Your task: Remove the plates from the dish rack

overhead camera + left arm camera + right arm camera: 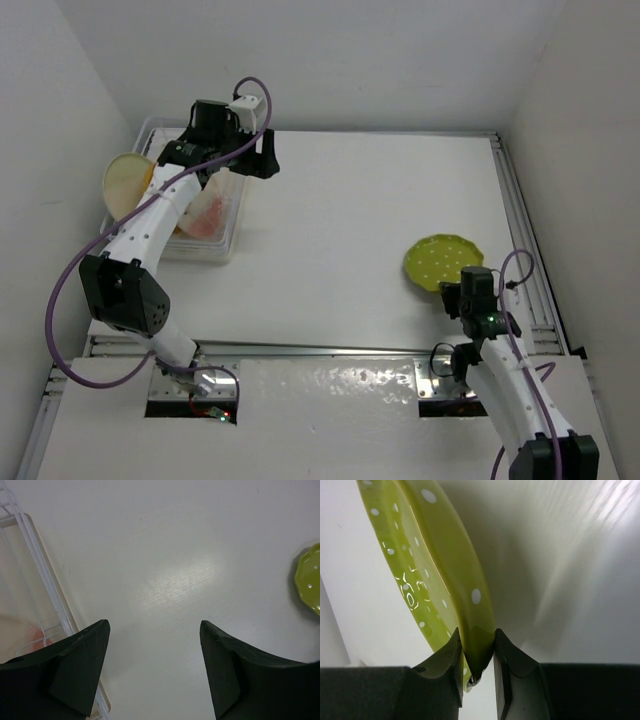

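Pinching the rim of the green plate (445, 580), our right claw (479, 660) has it at the right of the table; our left claw (154, 630) gapes empty; the cream plate (125, 185), perhaps two more, remain.

Three plates were counted: cream plate (125, 182) far left, pinkish plate (207, 212) beside it, green dotted plate (440, 262) near right. One dish rack (200, 254) was counted. Two grippers were counted: left gripper (154, 630), right gripper (479, 649).
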Robot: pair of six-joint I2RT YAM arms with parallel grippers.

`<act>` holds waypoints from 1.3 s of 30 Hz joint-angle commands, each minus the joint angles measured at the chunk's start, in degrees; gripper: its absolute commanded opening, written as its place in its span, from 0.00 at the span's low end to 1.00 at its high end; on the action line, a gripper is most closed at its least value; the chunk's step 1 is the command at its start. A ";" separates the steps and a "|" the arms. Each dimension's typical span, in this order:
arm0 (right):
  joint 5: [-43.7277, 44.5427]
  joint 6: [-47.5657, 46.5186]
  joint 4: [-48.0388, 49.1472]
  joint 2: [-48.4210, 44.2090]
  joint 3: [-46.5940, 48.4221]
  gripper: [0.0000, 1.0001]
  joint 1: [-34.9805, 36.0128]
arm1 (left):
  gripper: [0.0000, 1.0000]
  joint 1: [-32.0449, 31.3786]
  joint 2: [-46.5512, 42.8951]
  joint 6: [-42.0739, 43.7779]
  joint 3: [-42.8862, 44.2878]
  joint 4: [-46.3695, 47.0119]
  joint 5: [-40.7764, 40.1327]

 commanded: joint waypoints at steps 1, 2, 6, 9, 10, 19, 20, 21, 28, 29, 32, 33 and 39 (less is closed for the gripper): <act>-10.96 -4.85 -3.10 4.76 -1.25 0.00 0.45 | 0.71 -0.08 -1.85 0.07 2.34 2.34 0.93; -11.14 -5.55 -3.01 5.29 -1.34 0.00 0.45 | 0.71 -0.08 -1.86 -0.02 2.17 2.34 0.93; -10.36 -4.51 -3.44 4.07 -1.69 0.00 0.45 | 0.71 -0.08 -2.03 -0.10 2.08 2.34 1.02; -7.55 -2.92 -8.79 3.28 -1.52 0.00 0.45 | 0.71 -0.08 -2.12 -0.10 2.17 2.25 0.94; -6.23 -1.70 -9.77 3.10 -1.60 0.00 0.36 | 0.71 -0.08 -2.03 -0.19 2.17 2.16 1.02; -1.74 7.18 -15.23 1.17 -4.85 0.29 0.45 | 0.71 -0.08 -2.03 -0.02 2.26 2.08 0.50; -1.13 8.14 -15.66 1.26 -5.20 0.31 0.45 | 0.71 -0.08 -1.94 -0.02 2.34 1.90 0.41; -0.78 8.42 -15.93 1.26 -5.21 0.31 0.45 | 0.71 -0.08 -1.94 -0.02 2.34 1.90 0.32; 2.48 9.47 -18.21 0.82 -4.25 0.44 0.45 | 0.71 -0.08 -2.21 0.51 2.43 1.38 -0.65; 2.83 9.30 -18.48 0.73 -4.07 0.48 0.45 | 0.71 -0.08 -2.21 0.51 2.43 1.37 -0.65; 3.97 9.12 -20.75 0.90 -1.88 0.63 0.45 | 0.71 -0.08 -2.30 0.69 2.34 1.11 -1.35; 5.28 8.60 -21.37 0.99 -1.09 0.66 0.36 | 0.71 -0.08 -2.30 0.77 2.26 1.11 -1.52; 11.09 -0.78 -24.71 2.22 10.15 0.70 0.45 | 0.71 -0.08 -2.30 1.91 2.34 0.76 -4.07</act>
